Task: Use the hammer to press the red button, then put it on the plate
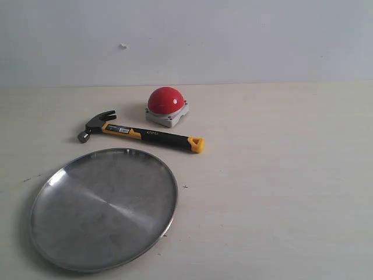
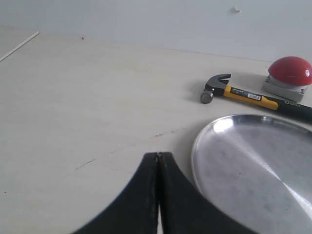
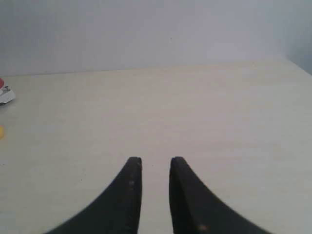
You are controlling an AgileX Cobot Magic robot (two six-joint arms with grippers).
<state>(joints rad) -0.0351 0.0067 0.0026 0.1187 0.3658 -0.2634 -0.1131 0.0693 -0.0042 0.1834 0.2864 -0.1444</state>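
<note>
The hammer (image 1: 140, 133) lies flat on the table, dark head to the left, yellow looped end to the right, just in front of the red button (image 1: 166, 101) on its grey base. The silver plate (image 1: 105, 207) rests at the front left. Neither arm shows in the exterior view. My left gripper (image 2: 158, 155) is shut with nothing in it, hovering beside the plate (image 2: 253, 170), well short of the hammer (image 2: 253, 97) and the button (image 2: 291, 70). My right gripper (image 3: 156, 160) is open over bare table, with a sliver of the button's base (image 3: 6, 95) at the frame edge.
The pale tabletop (image 1: 280, 175) runs back to a plain white wall (image 1: 233, 35). A faint dark scuff line (image 2: 122, 148) crosses the table near the left gripper.
</note>
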